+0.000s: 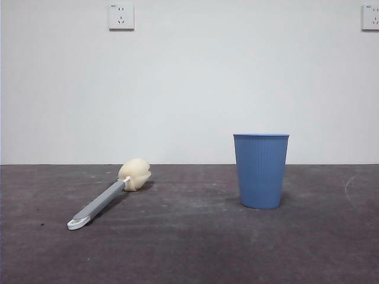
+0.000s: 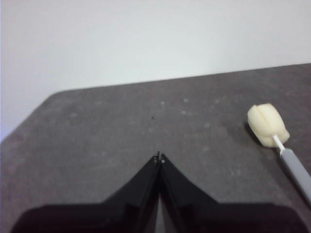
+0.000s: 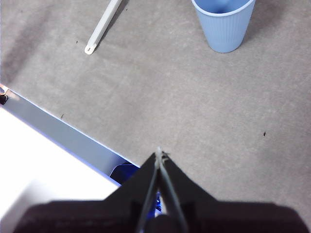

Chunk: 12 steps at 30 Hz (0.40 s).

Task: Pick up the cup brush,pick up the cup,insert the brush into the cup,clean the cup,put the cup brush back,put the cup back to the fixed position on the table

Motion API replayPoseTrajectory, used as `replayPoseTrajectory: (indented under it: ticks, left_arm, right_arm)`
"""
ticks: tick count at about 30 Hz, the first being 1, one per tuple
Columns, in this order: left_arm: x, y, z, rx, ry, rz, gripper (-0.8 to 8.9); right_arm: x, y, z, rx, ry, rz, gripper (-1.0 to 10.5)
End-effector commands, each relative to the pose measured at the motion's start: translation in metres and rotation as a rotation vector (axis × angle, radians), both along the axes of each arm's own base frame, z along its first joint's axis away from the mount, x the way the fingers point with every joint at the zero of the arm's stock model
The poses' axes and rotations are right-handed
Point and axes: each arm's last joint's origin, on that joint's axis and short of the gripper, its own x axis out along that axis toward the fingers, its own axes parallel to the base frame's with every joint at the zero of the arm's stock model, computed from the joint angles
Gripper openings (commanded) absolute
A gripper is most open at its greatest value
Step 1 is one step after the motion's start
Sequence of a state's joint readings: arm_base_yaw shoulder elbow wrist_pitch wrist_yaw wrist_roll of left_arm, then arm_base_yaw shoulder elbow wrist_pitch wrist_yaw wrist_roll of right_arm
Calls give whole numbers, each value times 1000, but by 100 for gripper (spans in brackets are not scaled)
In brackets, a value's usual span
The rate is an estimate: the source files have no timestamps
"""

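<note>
The cup brush [image 1: 109,197] lies flat on the table [image 1: 189,248] at the left, its cream sponge head toward the wall and its white looped end toward the front. The blue ribbed cup [image 1: 260,170] stands upright at the right, empty. In the left wrist view my left gripper [image 2: 159,158] hovers shut over bare table, with the cup brush [image 2: 274,133] off to one side and apart from it. My right gripper [image 3: 159,154] is shut too, holding nothing, well back from the cup [image 3: 223,22] and the brush handle [image 3: 102,29]. Neither arm shows in the front view.
A white wall closes the far side of the table, with two sockets [image 1: 121,16] high up. The right wrist view shows the table's edge with a pale strip [image 3: 63,133] and white floor beyond it.
</note>
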<state>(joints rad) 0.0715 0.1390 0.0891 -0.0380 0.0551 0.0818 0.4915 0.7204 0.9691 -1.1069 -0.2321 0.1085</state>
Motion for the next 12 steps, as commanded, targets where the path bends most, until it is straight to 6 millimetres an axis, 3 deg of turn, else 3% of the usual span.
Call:
replayPoseTrajectory:
  ticks: [1,5,12]
  left_arm:
    - [-1,0,-15,-41,9,9,-5]
    - [-4,0,-28,-70,54,13,-6]
    - [-6,0,-32,-132,87,16,-3]
  right_arm:
    - [0,0,0,4,-3,-4,1]
    - [0,0,0,4,-3,-4,1]
    - [0,0,0,4,-3,-4,1]
